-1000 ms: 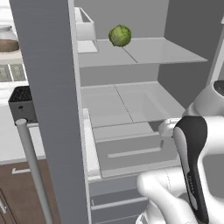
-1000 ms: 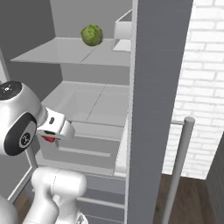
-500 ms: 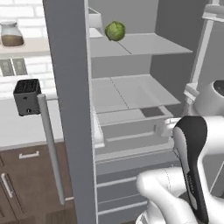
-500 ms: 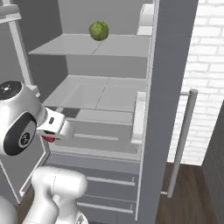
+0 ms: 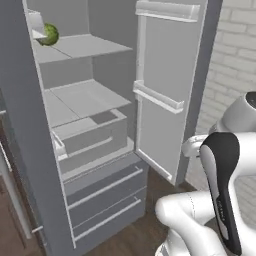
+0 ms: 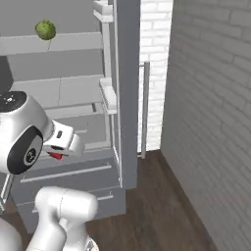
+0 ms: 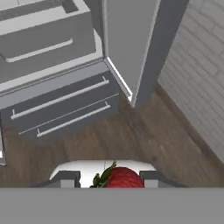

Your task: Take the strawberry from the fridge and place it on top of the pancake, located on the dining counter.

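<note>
Brick wall (image 6: 206, 98) and wood floor (image 7: 144, 131) are seen beside the open fridge (image 5: 90, 165); the strawberry (image 7: 120, 178) is gripped between the gripper (image 7: 108, 179) jaws, a cabbage (image 5: 48, 35) shelved above.

**Right base view: fridge open, red fruit at the hand**

You are facing the fridge (image 6: 125, 88) with its right door swung open, edge-on to you, a door bin jutting from its inner side and a thin vertical bar handle showing just past it. A green cabbage (image 6: 45, 29) sits on the upper shelf at the top left. Below lie the pale shelves and two bottom drawers with bar pulls. Low on the left, the arm's white hand holds the gripper (image 6: 56, 155) in front of the drawers; a sliver of the red strawberry (image 6: 55, 155) peeks from under it, the jaws themselves hidden. A grey brick wall (image 6: 211, 108) fills your right, above the dark wood floor (image 6: 157, 211).
</note>
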You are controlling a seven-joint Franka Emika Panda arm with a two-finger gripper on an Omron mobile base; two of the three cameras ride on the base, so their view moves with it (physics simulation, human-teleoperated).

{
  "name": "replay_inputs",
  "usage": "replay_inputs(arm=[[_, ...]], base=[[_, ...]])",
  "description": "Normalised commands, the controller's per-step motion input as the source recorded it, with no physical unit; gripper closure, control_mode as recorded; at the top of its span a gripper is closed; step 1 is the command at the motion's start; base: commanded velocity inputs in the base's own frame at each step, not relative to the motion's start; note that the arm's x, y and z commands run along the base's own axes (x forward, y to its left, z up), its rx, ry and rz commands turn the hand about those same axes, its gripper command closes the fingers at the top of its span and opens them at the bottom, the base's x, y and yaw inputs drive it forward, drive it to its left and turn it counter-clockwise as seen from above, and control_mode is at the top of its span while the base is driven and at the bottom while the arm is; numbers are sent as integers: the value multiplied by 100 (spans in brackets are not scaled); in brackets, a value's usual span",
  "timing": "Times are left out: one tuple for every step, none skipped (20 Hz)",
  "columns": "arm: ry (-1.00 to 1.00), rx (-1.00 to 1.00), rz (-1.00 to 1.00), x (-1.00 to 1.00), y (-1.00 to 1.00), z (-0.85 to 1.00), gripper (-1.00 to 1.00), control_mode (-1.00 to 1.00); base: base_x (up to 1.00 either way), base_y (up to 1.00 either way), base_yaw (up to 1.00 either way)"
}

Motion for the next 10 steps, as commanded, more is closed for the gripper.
replay_inputs(arm=[[0,0,0,0,0,0,100,100],[0,0,0,0,0,0,100,100],[0,0,0,0,0,0,100,100],[0,0,0,0,0,0,100,100],[0,0,0,0,0,0,100,100],[0,0,0,0,0,0,100,100],[0,0,0,0,0,0,100,100],[0,0,0,0,0,0,100,100],[0,0,0,0,0,0,100,100],[0,0,0,0,0,0,100,100]], base=[[-53,0,-81],[-39,0,-84],[-16,0,-90],[-11,0,-92],[-7,0,-93],[-4,0,-93],[0,0,-96],[0,0,-96],[0,0,-95],[0,0,-95]])
